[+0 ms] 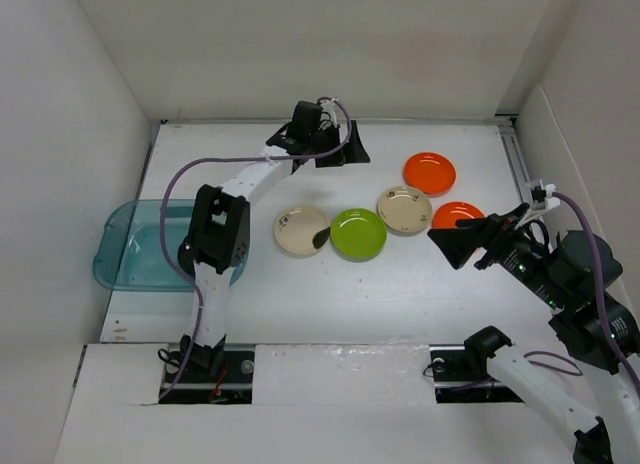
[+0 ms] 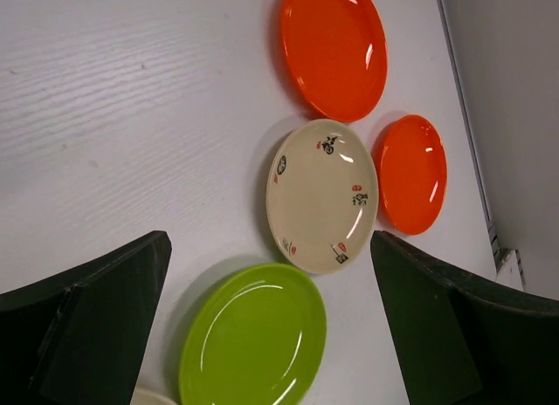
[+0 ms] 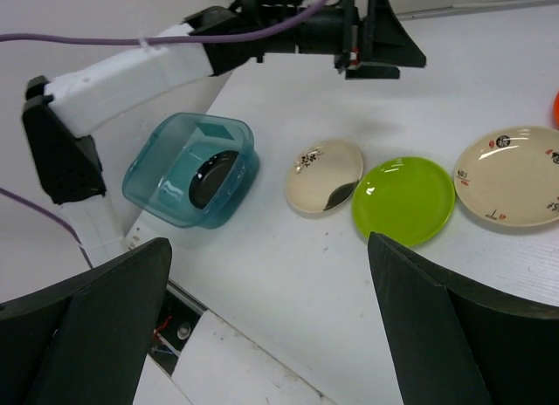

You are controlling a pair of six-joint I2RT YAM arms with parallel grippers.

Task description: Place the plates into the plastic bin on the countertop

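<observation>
My left gripper [image 2: 268, 246] hangs spread wide, nothing between its fingers [image 2: 87, 326], clear of the countertop [image 2: 131, 91]. Just ahead, framed in the gap as my wrist camera sees it, lies the right cream plate [image 2: 321, 195], with small dark and red marks around its rim. The lime green plate [image 2: 253, 335] sits just beside it, closer in toward the wrist. Beyond the cream plate is the far orange plate [image 2: 334, 47]. Off toward the right finger is the near orange plate [image 2: 410, 174], just beside the cream one; I cannot tell whether their rims touch.

My right gripper [image 3: 268, 243] is likewise wide open and empty, held above the countertop. Ahead of it I see the lime green plate, with the left cream plate [image 3: 325, 176] just beside it on the left-finger side. Farther out that way the plastic bin [image 3: 148, 178] stands at the countertop's left edge, a black plate [image 3: 214, 174] lying inside it. Seen from overhead, this gripper covers part of the near orange plate.
</observation>
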